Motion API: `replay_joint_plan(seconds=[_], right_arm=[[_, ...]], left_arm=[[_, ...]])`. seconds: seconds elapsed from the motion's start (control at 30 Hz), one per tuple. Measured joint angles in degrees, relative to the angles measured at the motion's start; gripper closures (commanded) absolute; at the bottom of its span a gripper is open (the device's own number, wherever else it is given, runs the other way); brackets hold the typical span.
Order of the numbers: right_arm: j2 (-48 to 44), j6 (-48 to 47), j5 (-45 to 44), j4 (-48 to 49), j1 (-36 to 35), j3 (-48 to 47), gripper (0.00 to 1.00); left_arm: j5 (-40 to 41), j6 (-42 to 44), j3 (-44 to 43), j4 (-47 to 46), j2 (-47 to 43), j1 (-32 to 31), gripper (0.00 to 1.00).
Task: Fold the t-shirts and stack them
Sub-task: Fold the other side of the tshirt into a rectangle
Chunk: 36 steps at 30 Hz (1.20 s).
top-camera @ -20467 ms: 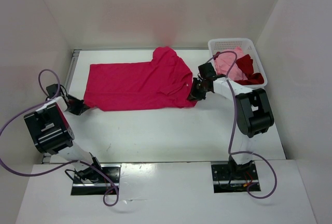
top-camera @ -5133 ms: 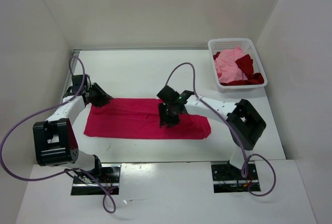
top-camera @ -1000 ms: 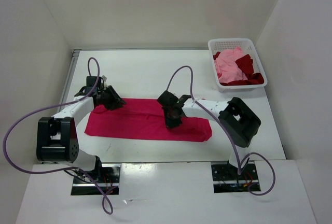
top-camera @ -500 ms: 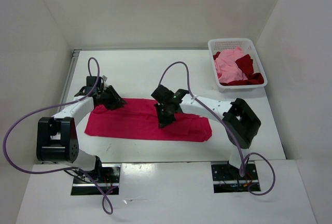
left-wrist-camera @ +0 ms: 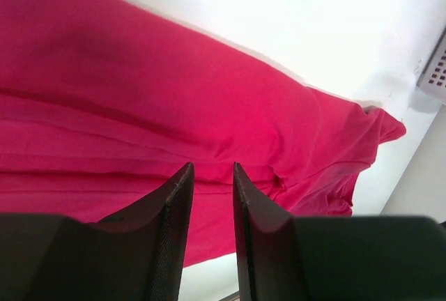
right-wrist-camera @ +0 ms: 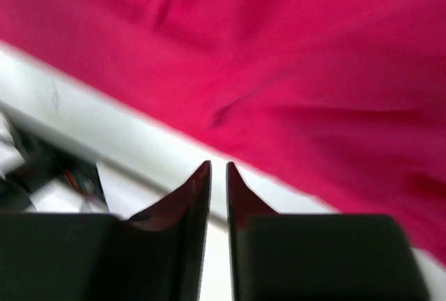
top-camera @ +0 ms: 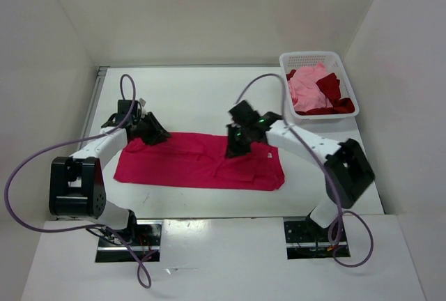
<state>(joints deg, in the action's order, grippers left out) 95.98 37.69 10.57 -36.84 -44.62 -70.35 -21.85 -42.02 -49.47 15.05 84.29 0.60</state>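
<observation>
The bright crimson-pink t-shirt (top-camera: 198, 161) lies on the table, folded lengthwise into a long band. My left gripper (top-camera: 155, 136) hovers over its far left corner. In the left wrist view that gripper (left-wrist-camera: 211, 167) stands open, with nothing between the jaws and cloth (left-wrist-camera: 139, 92) beyond them. My right gripper (top-camera: 235, 148) hovers over the band right of its middle. In its wrist view the right gripper (right-wrist-camera: 217, 165) shows a narrow empty gap, above the cloth (right-wrist-camera: 279, 57) and its near edge. The pale pink t-shirt (top-camera: 305, 86) and the dark red t-shirt (top-camera: 330, 88) lie crumpled in the basket.
The white lattice basket (top-camera: 319, 57) stands at the back right corner, its side also showing in the left wrist view (left-wrist-camera: 436, 71). White walls close in the table on three sides. Purple cables loop above both arms.
My right gripper has lifted off the shirt and moved left, toward the middle of the table. The left arm has moved right, and the shirt has been folded into a band.
</observation>
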Motion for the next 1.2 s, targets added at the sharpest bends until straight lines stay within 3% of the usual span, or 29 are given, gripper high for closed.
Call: replay_joint_plan(seconds=[0.07, 0.13, 0.2, 0.3, 0.43, 0.63, 0.77, 0.8, 0.87, 1.2], right_arm=[[-5.0, 0.0, -0.5, 1.7, 7.1, 3.7, 0.95], [-8.3, -0.1, -2.2, 3.0, 15.1, 6.5, 0.95], [-9.3, 0.1, -4.3, 4.8, 22.1, 8.8, 0.73], [-8.6, 0.0, -5.7, 7.0, 28.3, 10.8, 0.62], [-5.2, -0.3, -7.0, 9.0, 31.6, 10.9, 0.56], [-1.9, -0.3, -8.2, 10.8, 32.0, 11.2, 0.56], [-1.7, -0.5, -8.2, 12.2, 32.0, 12.8, 0.75], [-1.5, -0.4, -8.1, 12.5, 32.0, 13.0, 0.84], [-0.8, -0.2, -8.0, 13.2, 32.0, 13.1, 0.9], [1.1, 0.2, -8.5, 14.0, 34.4, 10.8, 0.93]], left_arm=[[0.3, 0.1, -0.8, -0.1, 0.5, -1.2, 0.64], [0.3, 0.1, -1.5, -0.6, 1.9, -2.3, 0.64], [0.1, 0.1, -1.6, -1.4, 4.4, -3.0, 0.64], [-0.3, 0.1, -1.7, -2.3, 9.7, -2.9, 0.64], [-3.4, -0.5, -1.9, -3.3, 15.3, -1.4, 0.64], [-4.3, -0.7, -2.1, -4.9, 15.8, 1.2, 0.64], [-5.7, -1.7, -2.1, -5.8, 16.7, 3.4, 0.64], [-6.3, -1.9, -2.1, -6.0, 16.9, 4.1, 0.64], [-6.8, -1.9, -2.1, -6.3, 17.0, 5.5, 0.64], [-8.2, -2.8, -1.0, -6.5, 16.7, 17.4, 0.64]])
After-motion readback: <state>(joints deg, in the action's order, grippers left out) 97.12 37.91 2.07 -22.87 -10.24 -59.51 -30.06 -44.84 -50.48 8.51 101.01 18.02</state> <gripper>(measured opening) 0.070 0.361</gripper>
